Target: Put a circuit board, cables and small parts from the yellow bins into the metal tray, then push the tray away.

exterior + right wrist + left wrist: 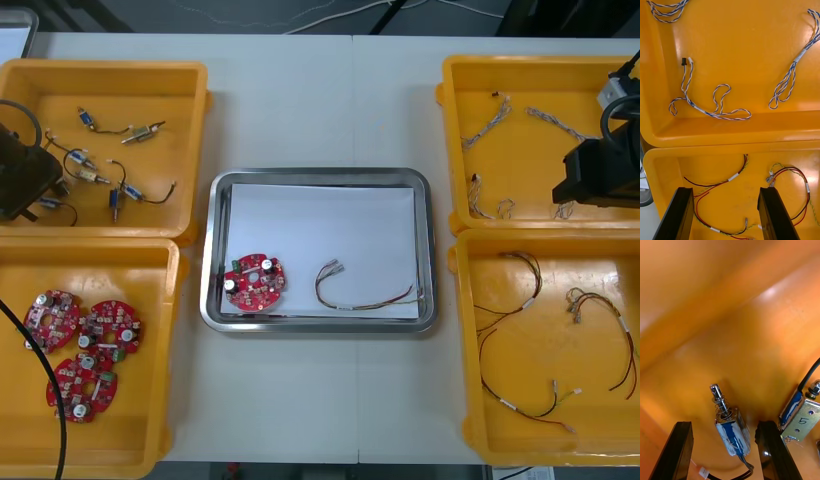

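Bright, even light from overhead fills the front view. The light table [330, 100] shows hardly a shadow, only thin dark lines under the rims of the 4 yellow plastic bins [100, 68]. The shiny rectangular metal tray [318, 177] gleams along its rim. In the right wrist view, pale glare patches lie on the glossy bin floors. In the left wrist view a white highlight marks the bin floor. There the small blue-wrapped metal part [732, 429] throws a soft dark shadow towards the numbered metal part [802, 422] beside it.
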